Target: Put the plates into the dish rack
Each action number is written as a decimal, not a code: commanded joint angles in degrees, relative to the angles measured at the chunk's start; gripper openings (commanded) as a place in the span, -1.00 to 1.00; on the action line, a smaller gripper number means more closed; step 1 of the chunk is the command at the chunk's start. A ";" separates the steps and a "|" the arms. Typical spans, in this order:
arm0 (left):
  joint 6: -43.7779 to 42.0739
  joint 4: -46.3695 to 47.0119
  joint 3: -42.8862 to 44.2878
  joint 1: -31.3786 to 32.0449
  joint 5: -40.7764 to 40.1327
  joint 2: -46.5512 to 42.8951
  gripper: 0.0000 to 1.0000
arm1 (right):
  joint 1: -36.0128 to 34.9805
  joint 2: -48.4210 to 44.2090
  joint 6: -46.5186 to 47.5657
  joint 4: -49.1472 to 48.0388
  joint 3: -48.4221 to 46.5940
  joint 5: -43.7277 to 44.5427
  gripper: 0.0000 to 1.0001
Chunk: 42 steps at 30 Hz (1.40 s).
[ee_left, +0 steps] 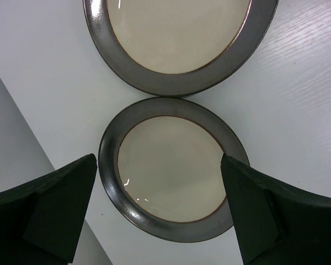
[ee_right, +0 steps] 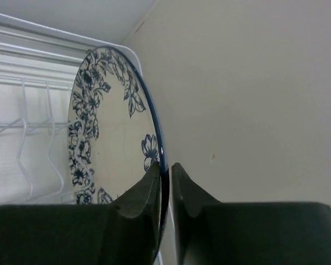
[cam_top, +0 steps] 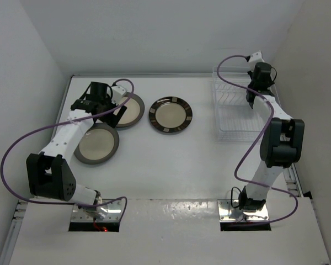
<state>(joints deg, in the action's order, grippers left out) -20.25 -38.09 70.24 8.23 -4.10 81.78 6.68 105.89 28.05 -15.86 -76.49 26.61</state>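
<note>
Left arm (cam_top: pixel 66 135), right arm (cam_top: pixel 265 171) wearing white link shells, bulky black joint housings. Purple cable (cam_top: pixel 2 165) looping loosely beside each arm. Silver base plates (cam_top: pixel 113 212) showing at mounts. Fingers (ee_left: pixel 49 221) appearing matte, dark green-black, wedge-shaped, tapering toward tips.

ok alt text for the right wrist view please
The right pincer is letting go of the rim of a blue floral plate, standing on edge. The white wire dish rack shows to its left, a plain wall to its right.
</note>
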 commanded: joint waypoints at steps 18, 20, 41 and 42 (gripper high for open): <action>2.49 -2.69 2.61 1.97 0.48 -0.31 1.00 | -11.67 -10.33 -2.11 11.70 -10.08 10.24 0.86; 3.29 -5.32 4.55 1.44 2.16 1.79 1.00 | -14.66 -14.28 -11.13 21.45 -11.13 6.81 0.95; 23.84 -11.58 10.30 -28.08 11.39 16.76 0.91 | -40.33 -19.58 -67.61 20.43 18.39 -16.42 0.93; 24.64 -10.79 8.53 -30.44 11.39 16.75 0.91 | -40.51 -19.58 -67.17 20.69 18.39 -16.24 0.93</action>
<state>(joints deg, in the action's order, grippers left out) -0.78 -49.93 82.89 -18.04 7.31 101.56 -32.05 88.23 -37.32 7.70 -56.07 9.65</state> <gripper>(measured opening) 0.959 0.963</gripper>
